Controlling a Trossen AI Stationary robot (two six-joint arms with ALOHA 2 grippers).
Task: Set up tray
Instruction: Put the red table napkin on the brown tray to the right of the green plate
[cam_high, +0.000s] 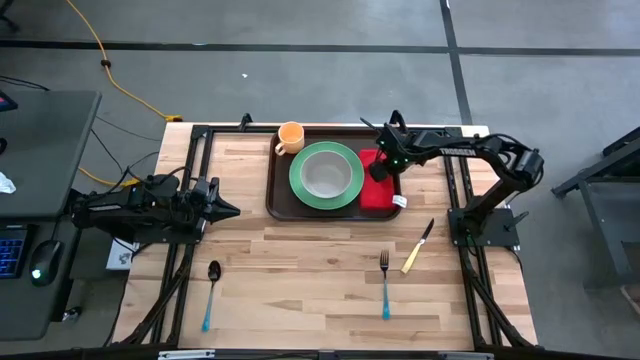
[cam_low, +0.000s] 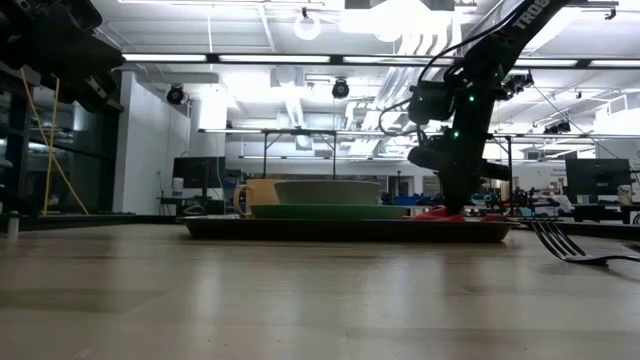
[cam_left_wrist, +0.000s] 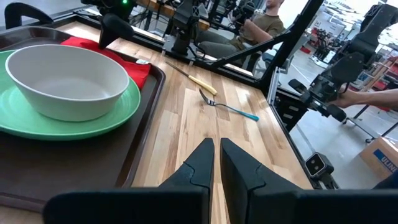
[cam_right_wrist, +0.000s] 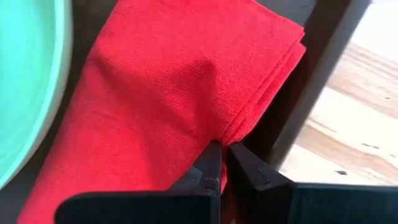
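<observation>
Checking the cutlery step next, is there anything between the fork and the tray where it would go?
Nothing visible: bare wood lies between the fork and the tray. The knife lies off to the side, and the right gripper is on the red napkin.

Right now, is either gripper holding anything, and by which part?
The right gripper is pinched on the red napkin at its folded edge, on the tray. The left gripper is slightly open, holding nothing.

Bright ceiling strip lights (cam_low: 300, 62) glare in low view; tabletop (cam_low: 300, 300) foreground soft, arm backlit dark; high view evenly lit.
</observation>
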